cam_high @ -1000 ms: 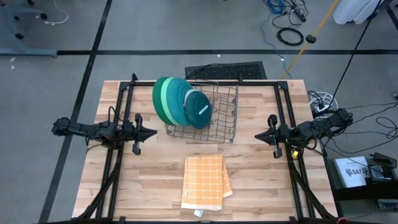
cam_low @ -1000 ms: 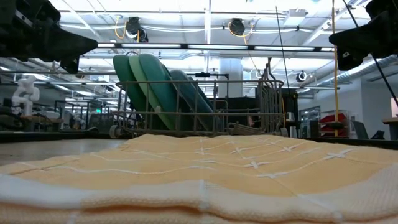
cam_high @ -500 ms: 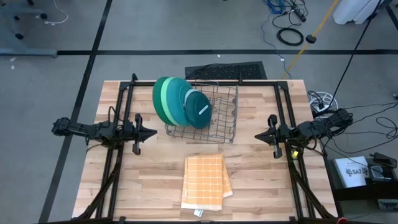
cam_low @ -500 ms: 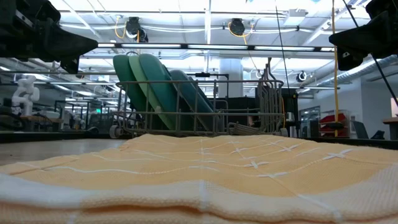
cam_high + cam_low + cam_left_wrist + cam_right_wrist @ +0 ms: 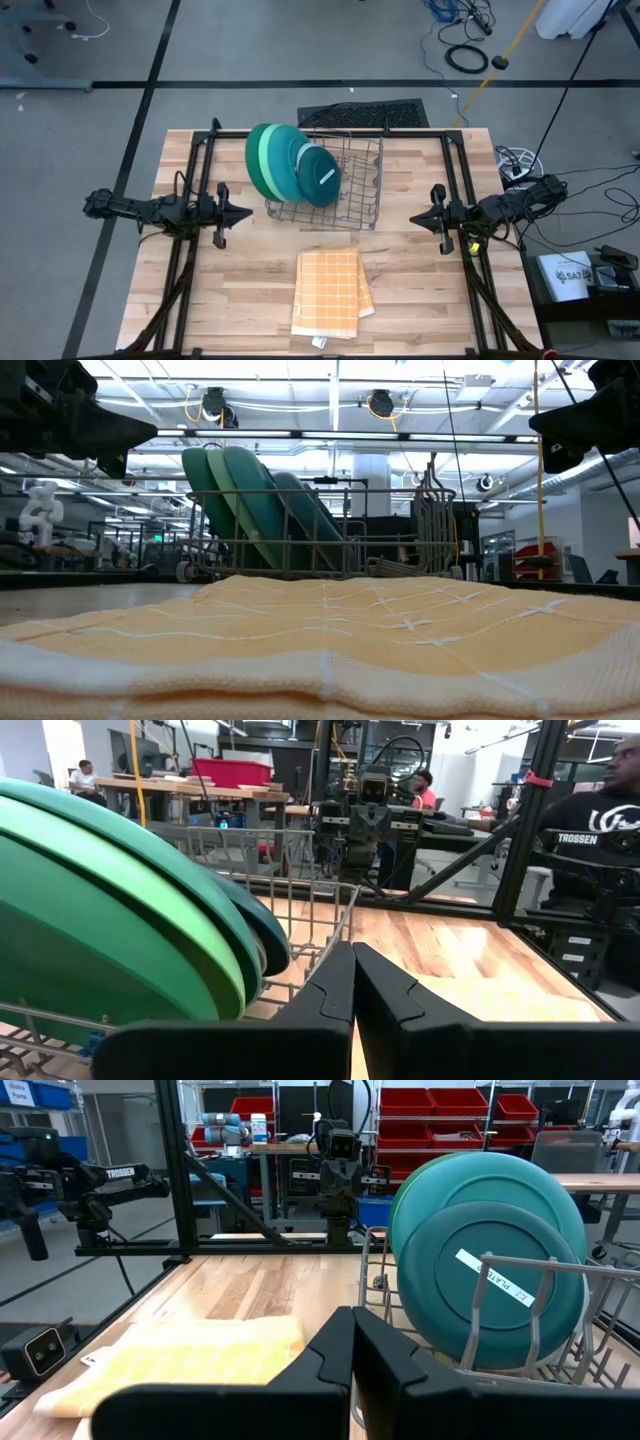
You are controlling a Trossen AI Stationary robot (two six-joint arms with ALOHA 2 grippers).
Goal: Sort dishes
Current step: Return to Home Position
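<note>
Several round plates (image 5: 290, 163) in greens and teals stand on edge, leaning, in the left half of the grey wire rack (image 5: 350, 190) near the table's far middle; they also show in the low view (image 5: 250, 500), the left wrist view (image 5: 110, 910) and the right wrist view (image 5: 490, 1270). The front one is dark teal with a white label (image 5: 495, 1277). My left gripper (image 5: 245, 213) hovers shut left of the rack. My right gripper (image 5: 415, 217) hovers shut right of it. Neither touches anything.
An orange-yellow checked cloth (image 5: 328, 290) lies folded at the table's near middle, filling the foreground of the low view (image 5: 320, 640). A black mat (image 5: 365, 112) sits behind the rack. Dark frame posts (image 5: 200, 150) stand at both sides. People show in the room beyond.
</note>
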